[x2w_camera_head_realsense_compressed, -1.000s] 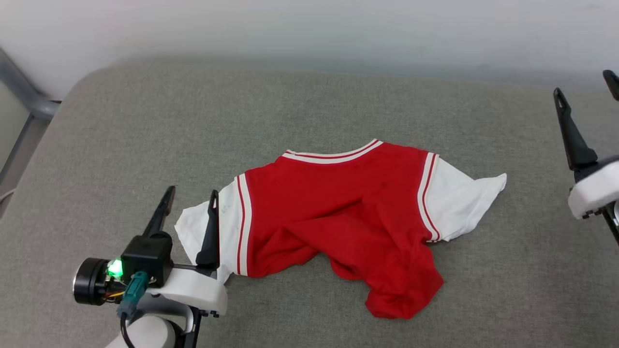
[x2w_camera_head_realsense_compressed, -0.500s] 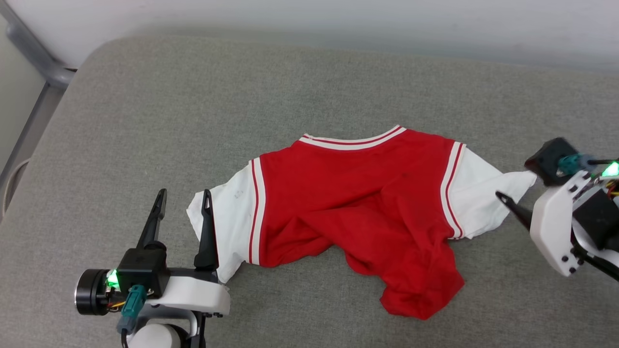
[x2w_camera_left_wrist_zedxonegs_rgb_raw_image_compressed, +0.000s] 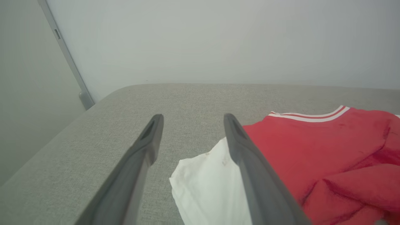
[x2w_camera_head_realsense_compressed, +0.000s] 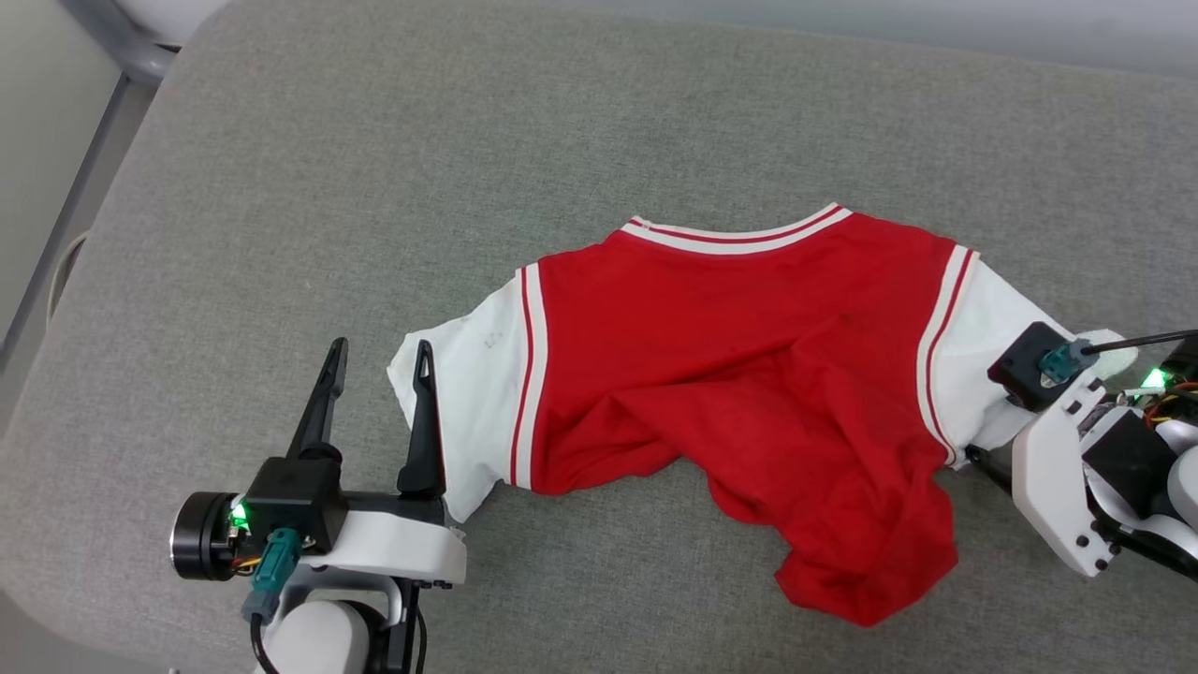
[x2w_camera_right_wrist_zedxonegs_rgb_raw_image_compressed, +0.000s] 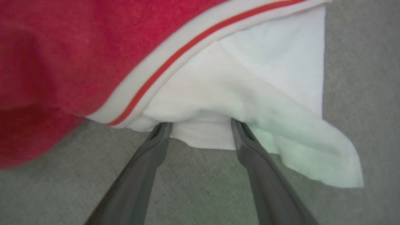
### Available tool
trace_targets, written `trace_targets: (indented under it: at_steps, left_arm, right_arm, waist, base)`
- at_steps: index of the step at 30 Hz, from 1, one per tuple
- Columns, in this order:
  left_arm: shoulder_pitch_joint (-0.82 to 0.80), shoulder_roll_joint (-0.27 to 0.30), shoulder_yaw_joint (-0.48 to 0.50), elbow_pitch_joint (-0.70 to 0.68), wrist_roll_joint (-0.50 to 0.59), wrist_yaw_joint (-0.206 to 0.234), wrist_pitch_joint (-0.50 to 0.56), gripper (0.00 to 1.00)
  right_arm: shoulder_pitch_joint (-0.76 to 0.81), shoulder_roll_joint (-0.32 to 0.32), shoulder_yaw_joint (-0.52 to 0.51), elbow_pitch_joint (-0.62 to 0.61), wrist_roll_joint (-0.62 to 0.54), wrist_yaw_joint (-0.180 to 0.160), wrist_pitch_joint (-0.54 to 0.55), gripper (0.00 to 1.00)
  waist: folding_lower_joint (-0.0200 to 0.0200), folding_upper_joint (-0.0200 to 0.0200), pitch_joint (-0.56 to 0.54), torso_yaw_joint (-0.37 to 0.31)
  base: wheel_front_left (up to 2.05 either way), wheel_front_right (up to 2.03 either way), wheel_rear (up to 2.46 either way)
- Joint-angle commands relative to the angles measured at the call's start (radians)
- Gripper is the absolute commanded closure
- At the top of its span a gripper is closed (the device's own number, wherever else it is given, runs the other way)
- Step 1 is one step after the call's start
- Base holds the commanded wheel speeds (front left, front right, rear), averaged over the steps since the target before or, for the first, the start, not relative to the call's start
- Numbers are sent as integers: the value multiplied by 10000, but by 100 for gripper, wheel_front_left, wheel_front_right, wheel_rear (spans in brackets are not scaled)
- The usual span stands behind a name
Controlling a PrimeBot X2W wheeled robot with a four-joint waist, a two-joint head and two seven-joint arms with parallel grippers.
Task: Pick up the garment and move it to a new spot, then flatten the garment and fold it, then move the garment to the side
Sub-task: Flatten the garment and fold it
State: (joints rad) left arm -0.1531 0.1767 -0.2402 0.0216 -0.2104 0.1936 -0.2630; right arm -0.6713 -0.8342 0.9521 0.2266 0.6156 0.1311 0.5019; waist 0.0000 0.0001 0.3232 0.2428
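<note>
Since approx 1 s ago, right gripper (x2w_camera_right_wrist_zedxonegs_rgb_raw_image_compressed: 200, 125) has swung from upright at the far right down to the shirt's right sleeve (x2w_camera_right_wrist_zedxonegs_rgb_raw_image_compressed: 250, 78). Head camera has tilted too, so the whole scene sits differently in frame. Left gripper (x2w_camera_head_realsense_compressed: 380, 348) keeps approx the same place by the left sleeve (x2w_camera_head_realsense_compressed: 468, 402).

Shirt (x2w_camera_head_realsense_compressed: 730, 374): red w/ white sleeves, plain side up, collar away from robot, lying on a grey pad (x2w_camera_head_realsense_compressed: 281, 187). Its lower part is crumpled and bunched toward the right front.

Right gripper: fingers wide apart, tips at the sleeve's hem, ends tucked just under the cloth edge; nothing clamped yet. Left gripper: also wide open, holding nothing; one finger over the left sleeve's corner, the other over bare pad.

Risks, as I judge them: right fingers may close on only a thin bit of hem, so cloth slips out on the lift. Left gripper, half off its sleeve, may pinch just the corner or miss. Uneven holds would leave the shirt hanging skewed, and the bunched lower part would stay tangled, making flattening harder. Tips low on the pad could snag its weave.

Count: 1 shirt, 2 sleeves, 2 grippers w/ 2 fingers each, 1 pad.
</note>
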Motion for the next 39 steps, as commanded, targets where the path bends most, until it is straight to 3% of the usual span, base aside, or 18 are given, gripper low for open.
trace_targets:
  at_steps: [1, 2, 3, 4, 13, 23, 28, 34, 36, 39]
  left_arm:
    - [-83, -52, 94, 35, 88, -57, -25, 0]
    - [-61, -129, 182, 70, 155, -131, -25, 0]
    - [-18, -193, 267, 97, 207, -195, -25, 0]
    - [44, -238, 385, 132, 260, -266, -25, 0]
    - [503, -506, 1078, 363, 727, -719, -25, 0]
    - [963, -714, 1459, 463, 1051, -981, -25, 0]
    - [1121, -748, 1631, 550, 1141, -1129, -25, 0]
    - [1232, -767, 1820, 656, 1221, -1264, -25, 0]
    - [1280, -746, 1909, 709, 1261, -1294, -25, 0]
    - [1278, -651, 2028, 748, 1308, -1371, -25, 0]
  right_arm:
    - [323, 244, 420, 358, 91, -7, 48, 0]
    - [336, 289, 580, 491, 188, -7, -42, 0]
    - [308, 350, 687, 582, 286, -5, -191, 13]
    - [239, 392, 743, 634, 341, -5, -372, 100]
    - [-194, 115, 288, 179, 331, -10, -1888, 100]
    - [2214, -755, -1565, 24, 491, -10, -2197, 100]
    - [4085, -420, -2801, 437, 642, -10, -2388, 100]
    - [5871, 561, -3828, 1088, 493, -4, -2663, 100]
    - [6108, 957, -4186, 1162, 396, 10, -2960, 0]
    - [6172, 1324, -4892, 1032, -1, 5, -3603, 0]
  waist:
    - [0, -1, 57, 65]
    - [0, -1, 55, 70]
    - [0, -1, 36, 47]
    - [0, -1, -1, -1]
    - [0, -1, -845, -846]
    - [0, -1, -1483, -1481]
    - [0, -1, -1587, -1559]
    - [0, -1, -1724, -1609]
    - [0, -1, -1798, -1662]
    - [0, -1, -1943, -1790]
  base:
    - [0, 0, 0]
    - [0, 0, 0]
    - [0, 0, 0]
    - [0, 0, 0]
    - [0, 0, 0]
    - [0, 0, 0]
    - [0, 0, 0]
    - [0, 0, 0]
    - [0, 0, 0]
    - [0, 0, 0]
